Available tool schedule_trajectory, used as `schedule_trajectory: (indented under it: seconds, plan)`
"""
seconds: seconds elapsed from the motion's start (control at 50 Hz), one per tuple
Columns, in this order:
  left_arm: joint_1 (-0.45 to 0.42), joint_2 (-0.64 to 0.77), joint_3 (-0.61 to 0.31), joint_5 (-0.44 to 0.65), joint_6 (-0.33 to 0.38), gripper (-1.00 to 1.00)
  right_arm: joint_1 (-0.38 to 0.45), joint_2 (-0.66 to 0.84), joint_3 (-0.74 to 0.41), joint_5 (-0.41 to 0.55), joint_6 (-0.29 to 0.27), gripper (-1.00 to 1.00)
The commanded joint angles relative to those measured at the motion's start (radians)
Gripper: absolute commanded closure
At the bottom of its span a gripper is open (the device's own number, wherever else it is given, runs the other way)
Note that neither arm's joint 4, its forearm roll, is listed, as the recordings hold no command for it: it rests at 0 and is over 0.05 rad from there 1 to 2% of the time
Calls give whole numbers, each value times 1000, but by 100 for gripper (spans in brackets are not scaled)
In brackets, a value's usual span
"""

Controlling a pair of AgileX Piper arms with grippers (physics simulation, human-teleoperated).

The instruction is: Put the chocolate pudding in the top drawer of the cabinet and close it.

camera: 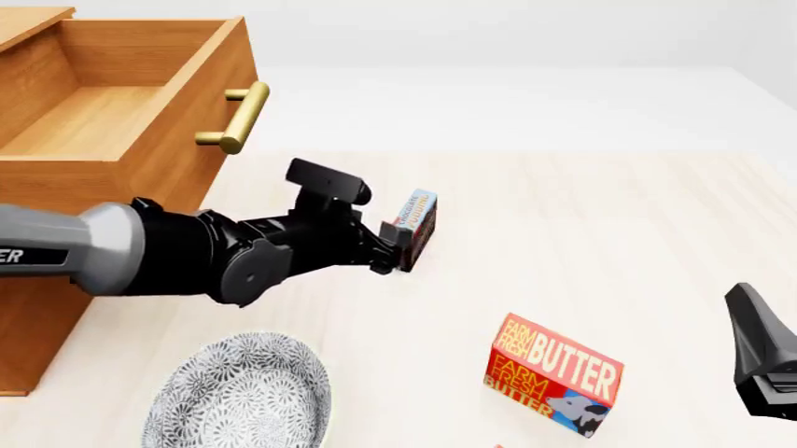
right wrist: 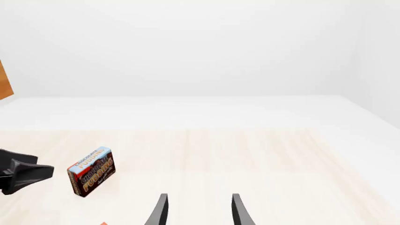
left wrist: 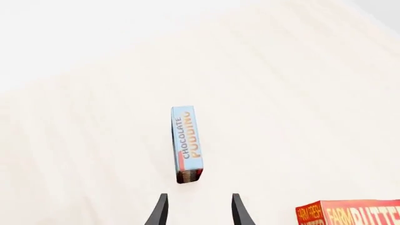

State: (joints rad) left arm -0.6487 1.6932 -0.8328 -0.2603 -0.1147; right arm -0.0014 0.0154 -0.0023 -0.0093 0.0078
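Front view looks down from behind the arms. Both wrist views sit low, apparently near the table; all share the chocolate pudding.

I count one chocolate pudding, one butter box and one plate. One cabinet, one open top drawer.

Left arm: light grey link with part of a black marking, then glossy black rounded joint housings and a black boxy camera block on top. Fingers are thin, black, tapered blades. Right gripper: black angular shell, only partly in frame.
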Motion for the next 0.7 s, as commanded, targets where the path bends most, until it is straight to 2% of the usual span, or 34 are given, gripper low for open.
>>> schedule_trajectory:
  seconds: [0.02,0.7]
  plan:
    - [9,42,-30,-4,3,-100,0,0,0,0,0,-100]
    - [13,150,-110,-22,-34,-100,0,0,0,0,0,-100]
